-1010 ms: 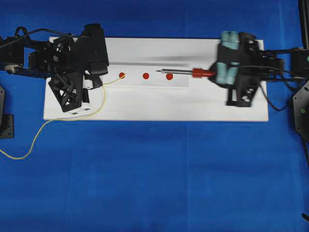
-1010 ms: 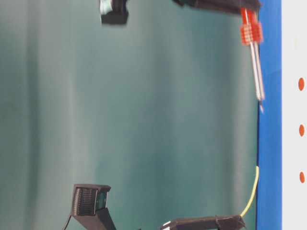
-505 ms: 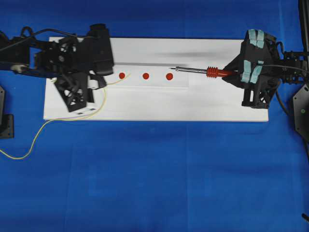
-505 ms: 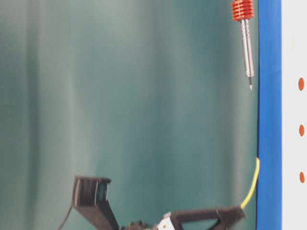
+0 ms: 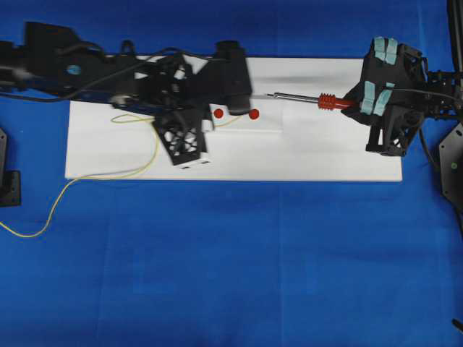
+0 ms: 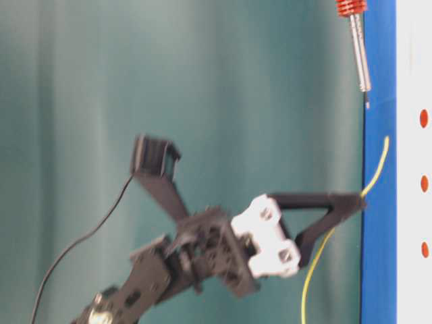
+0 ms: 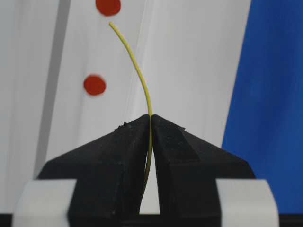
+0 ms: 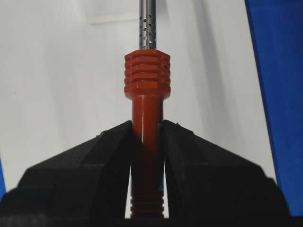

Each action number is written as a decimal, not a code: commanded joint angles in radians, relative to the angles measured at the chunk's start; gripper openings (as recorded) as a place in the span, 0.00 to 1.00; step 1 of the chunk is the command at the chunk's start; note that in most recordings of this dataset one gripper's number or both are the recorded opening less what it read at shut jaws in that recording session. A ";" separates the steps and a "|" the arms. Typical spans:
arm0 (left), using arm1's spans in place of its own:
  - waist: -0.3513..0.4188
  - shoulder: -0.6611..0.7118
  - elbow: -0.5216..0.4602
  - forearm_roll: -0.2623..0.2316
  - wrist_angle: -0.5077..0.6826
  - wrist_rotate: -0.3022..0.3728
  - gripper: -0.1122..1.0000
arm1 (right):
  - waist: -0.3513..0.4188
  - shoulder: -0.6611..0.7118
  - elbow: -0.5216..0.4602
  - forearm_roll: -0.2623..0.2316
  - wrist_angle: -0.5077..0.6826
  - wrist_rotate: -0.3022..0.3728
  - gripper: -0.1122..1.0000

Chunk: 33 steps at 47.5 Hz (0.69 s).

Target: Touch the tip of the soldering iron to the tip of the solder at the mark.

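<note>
No readable text or nos. anywhere; white board (image 5: 325, 155) maybe bears only red dots (image 5: 254, 113)

The left arm (image 5: 130, 72) lies across the upper left of the overhead frame, reaching over the white board (image 5: 318, 155) to its middle, so that stretch is blocked. The left gripper (image 5: 230, 116) sits over the marks, with 2 red marks (image 5: 254, 113) showing beside it. The solder (image 5: 137, 170) loops over the board's left part and off its lower left edge. At upper right, the right gripper (image 5: 356, 101) holds the soldering iron (image 5: 300, 97) pointing left, with a short open gap between its tip and the left gripper. The board's lower right and the blue cloth (image 5: 239, 275) below lie open.
</note>
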 commanded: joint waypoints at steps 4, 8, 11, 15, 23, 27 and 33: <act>0.000 0.023 -0.064 0.002 0.000 0.002 0.13 | -0.005 -0.009 -0.005 -0.005 -0.006 0.002 0.17; 0.005 0.043 -0.074 0.002 0.000 0.000 0.13 | -0.005 -0.009 -0.002 -0.005 -0.006 0.002 0.17; 0.009 0.057 -0.074 0.000 -0.002 0.000 0.13 | -0.005 -0.009 0.000 -0.005 -0.008 0.002 0.17; 0.011 0.066 -0.075 0.002 -0.003 -0.002 0.13 | -0.005 -0.009 0.003 -0.005 -0.008 0.002 0.17; 0.014 0.075 -0.074 0.000 -0.005 -0.002 0.13 | -0.005 -0.009 0.005 -0.005 -0.011 0.002 0.17; 0.017 0.080 -0.072 0.002 -0.006 0.000 0.13 | -0.005 -0.008 0.006 -0.005 -0.015 0.002 0.17; 0.017 0.084 -0.075 0.002 -0.005 0.002 0.13 | -0.005 -0.008 0.009 -0.005 -0.026 0.002 0.17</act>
